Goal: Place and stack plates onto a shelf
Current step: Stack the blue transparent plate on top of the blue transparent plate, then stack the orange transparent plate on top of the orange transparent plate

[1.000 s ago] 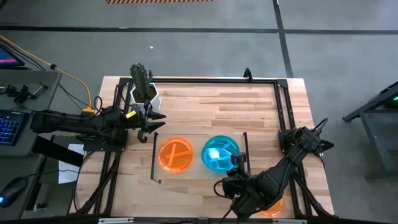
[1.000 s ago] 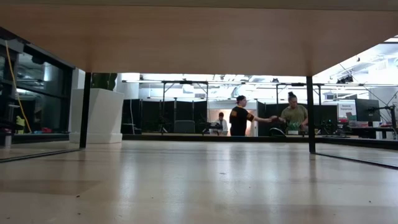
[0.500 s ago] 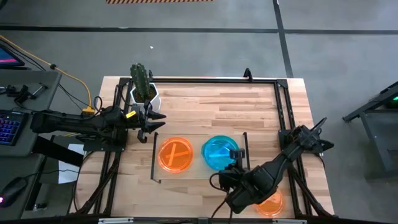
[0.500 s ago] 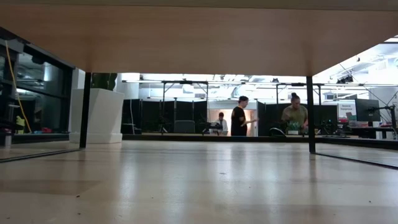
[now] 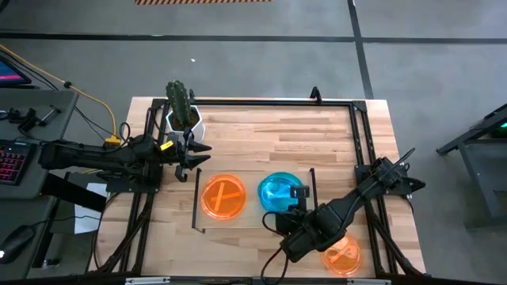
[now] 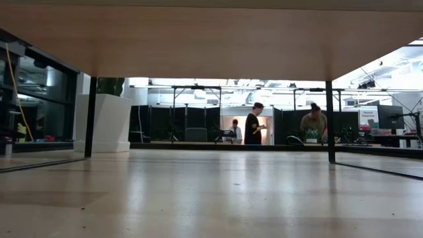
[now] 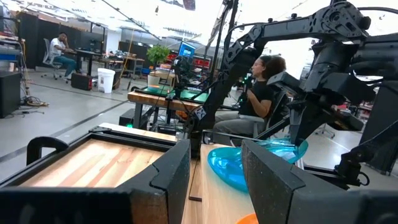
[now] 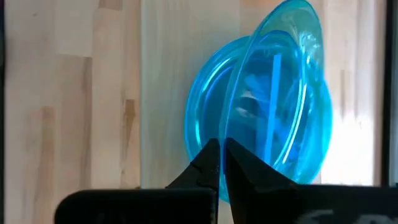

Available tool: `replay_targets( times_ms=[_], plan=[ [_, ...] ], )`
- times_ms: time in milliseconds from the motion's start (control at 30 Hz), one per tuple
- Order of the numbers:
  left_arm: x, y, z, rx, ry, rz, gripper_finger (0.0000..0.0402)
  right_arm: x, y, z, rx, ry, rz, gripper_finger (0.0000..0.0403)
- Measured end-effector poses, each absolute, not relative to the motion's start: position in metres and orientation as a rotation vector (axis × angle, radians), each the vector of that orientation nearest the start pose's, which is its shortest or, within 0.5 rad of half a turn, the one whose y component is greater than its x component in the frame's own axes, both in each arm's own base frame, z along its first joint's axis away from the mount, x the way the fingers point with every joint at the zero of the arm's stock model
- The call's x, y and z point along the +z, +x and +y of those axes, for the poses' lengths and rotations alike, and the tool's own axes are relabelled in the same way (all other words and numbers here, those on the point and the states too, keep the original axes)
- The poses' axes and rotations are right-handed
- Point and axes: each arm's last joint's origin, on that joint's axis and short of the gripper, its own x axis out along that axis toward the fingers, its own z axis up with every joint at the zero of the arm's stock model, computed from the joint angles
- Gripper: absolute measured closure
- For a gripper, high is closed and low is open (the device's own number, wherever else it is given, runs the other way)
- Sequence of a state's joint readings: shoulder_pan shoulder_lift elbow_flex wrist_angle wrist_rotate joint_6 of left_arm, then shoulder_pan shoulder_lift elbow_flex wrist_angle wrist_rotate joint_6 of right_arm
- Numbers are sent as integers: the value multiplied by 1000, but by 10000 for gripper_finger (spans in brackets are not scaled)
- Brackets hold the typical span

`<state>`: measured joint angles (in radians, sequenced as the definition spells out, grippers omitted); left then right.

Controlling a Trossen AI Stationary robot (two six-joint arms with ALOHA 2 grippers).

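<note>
Light-wood tabletop (image 5: 317,131) inside a black frame; shelf (image 5: 252,225) lies across its near half, a black rail at each short end.

Plates: one orange plate (image 5: 223,197) flat on the shelf's left part. One teal plate (image 8: 205,134) flat on the right part. A second teal plate (image 8: 283,74) sits above it, tilted, one edge raised — not yet seated. A second orange plate (image 5: 343,256) rests on the tabletop off the shelf, near the front right corner.

Right gripper (image 8: 221,163): fingers pinched together on the near rim of the tilted teal plate, directly over the lower one. Left gripper (image 5: 198,153): hovering off the shelf's left end beside the cactus pot (image 5: 183,120), fingers spread, holding nothing, idle.

Risks, as judged:
- Letting go while tilted — the plate could slide off the lower one toward the right rail or rock and settle askew. Cause: thin, slick plastic held by only one edge.
- Pressing down further could push the lower plate across the board.
- Pulling out low could drag the rim and unseat the stack.
- Right forearm passes close over the loose orange plate; a wide swing might knock it toward the table edge
</note>
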<state>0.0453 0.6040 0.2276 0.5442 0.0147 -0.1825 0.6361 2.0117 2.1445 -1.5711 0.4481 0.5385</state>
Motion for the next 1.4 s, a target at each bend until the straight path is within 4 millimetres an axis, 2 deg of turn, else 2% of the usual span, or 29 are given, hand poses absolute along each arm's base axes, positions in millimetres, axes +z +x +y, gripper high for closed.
replay_targets(
  times_ms=[900,1033,1400],
  plan=[
    [235,148,6,15,-177,-170,266,340,322,202,-131,-161,1289,395],
    [235,148,6,15,-177,-170,266,340,323,201,-135,-156,1289,371],
    [235,148,6,15,-177,-170,266,340,323,200,-163,-147,1276,268]
  ],
)
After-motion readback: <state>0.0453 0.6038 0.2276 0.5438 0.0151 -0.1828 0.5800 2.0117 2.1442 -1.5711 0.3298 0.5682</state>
